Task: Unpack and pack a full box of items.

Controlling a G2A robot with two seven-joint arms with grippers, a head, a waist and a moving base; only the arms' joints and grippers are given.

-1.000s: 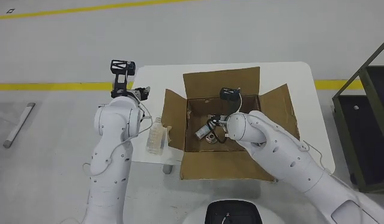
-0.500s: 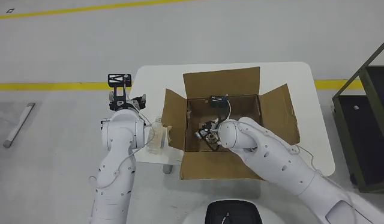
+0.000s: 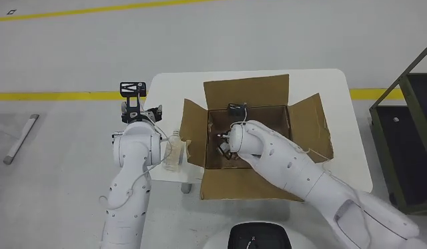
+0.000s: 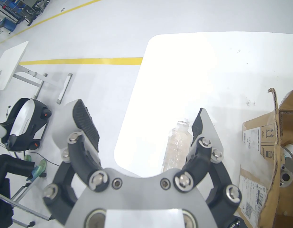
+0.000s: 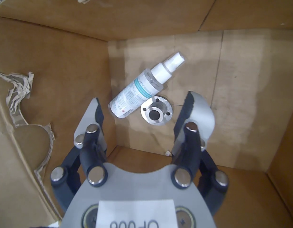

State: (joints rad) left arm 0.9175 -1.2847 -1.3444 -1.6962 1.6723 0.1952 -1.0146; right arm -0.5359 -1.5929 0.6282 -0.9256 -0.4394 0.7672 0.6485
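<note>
Lowering onto the spray bottle [image 5: 141,88] looks like the step in hand, an unpacking pick. The right gripper [image 5: 143,99] hangs inside the box [image 3: 247,89], at the centre of the top view, jaws spread wide and empty. The bottle lies flat on the box floor, its flank touching a metal flange [image 5: 156,113]. Its long axis runs diagonally to the line between the fingers, nozzle farther from the gripper. Turning the wrist so the pads cross the body squarely, clear of the flange, seems wise. The left gripper [image 4: 139,107], likewise spread and empty, hovers at left-centre of the top view.
</note>
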